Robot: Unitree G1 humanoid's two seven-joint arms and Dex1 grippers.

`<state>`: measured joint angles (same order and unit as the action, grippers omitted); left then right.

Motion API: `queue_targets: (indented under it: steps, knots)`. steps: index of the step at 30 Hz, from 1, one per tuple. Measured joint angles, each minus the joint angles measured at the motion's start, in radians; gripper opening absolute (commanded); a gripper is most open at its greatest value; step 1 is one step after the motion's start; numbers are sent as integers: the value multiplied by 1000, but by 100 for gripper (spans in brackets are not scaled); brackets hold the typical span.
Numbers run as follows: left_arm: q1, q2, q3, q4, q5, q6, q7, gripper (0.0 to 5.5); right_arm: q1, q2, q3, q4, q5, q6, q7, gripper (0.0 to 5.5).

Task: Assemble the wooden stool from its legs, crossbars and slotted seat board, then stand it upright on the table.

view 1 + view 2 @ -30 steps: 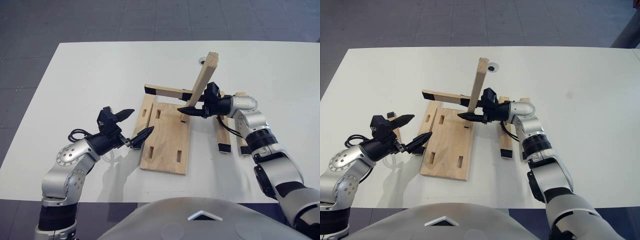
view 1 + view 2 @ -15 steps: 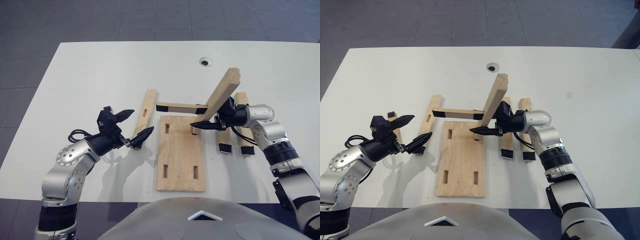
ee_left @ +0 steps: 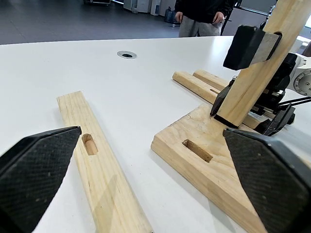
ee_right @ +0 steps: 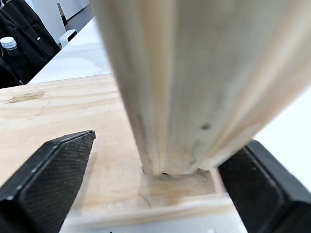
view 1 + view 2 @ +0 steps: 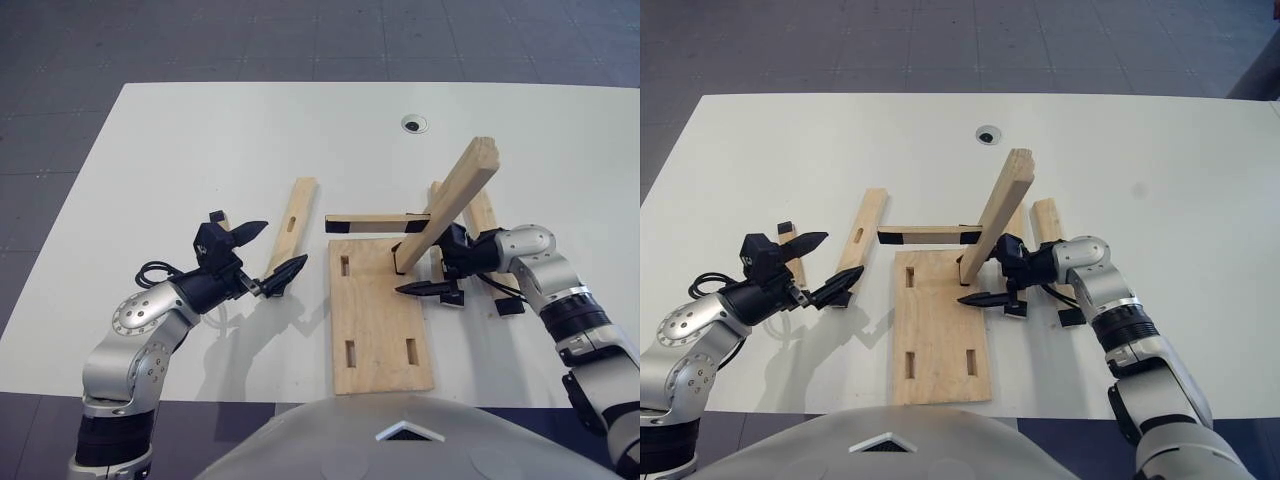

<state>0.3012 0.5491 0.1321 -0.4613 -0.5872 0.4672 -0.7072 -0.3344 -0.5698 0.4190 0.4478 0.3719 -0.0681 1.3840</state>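
The slotted seat board [image 5: 378, 322] lies flat on the table in front of me. One wooden leg [image 5: 447, 205] stands tilted in its far right slot [image 4: 167, 170], with a black-tipped crossbar [image 5: 375, 222] jutting from it to the left. My right gripper [image 5: 992, 276] is open, its fingertips [image 4: 53, 179] on either side of the leg's foot. A loose slotted leg [image 5: 291, 222] lies left of the board. My left gripper [image 5: 270, 250] hovers open over that leg's near end, with nothing between its fingers [image 3: 36, 170].
Two more wooden pieces [image 5: 1049, 224] with black ends [image 5: 1071, 317] lie behind the right gripper. A thin black-tipped stick [image 5: 788, 232] lies beside my left arm. A round cable hole [image 5: 411, 123] sits at the far middle of the white table [image 5: 180, 150].
The seat board, with leg and crossbar, has turned and slid right and toward me along with the right gripper. That gripper's fingers have spread off the leg. The left arm has kept still.
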Motion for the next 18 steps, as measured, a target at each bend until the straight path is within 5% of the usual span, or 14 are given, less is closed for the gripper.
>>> queue_targets:
  steps: [4,18]
  knots:
    - [0,-2,-2,-12,0,0,11,550,12,-57,-53,-47,-23,51,-32,545]
    - [4,-33,-20,-13,3,-7,38,550,192,-145,-263,-392,19,190,-87,548]
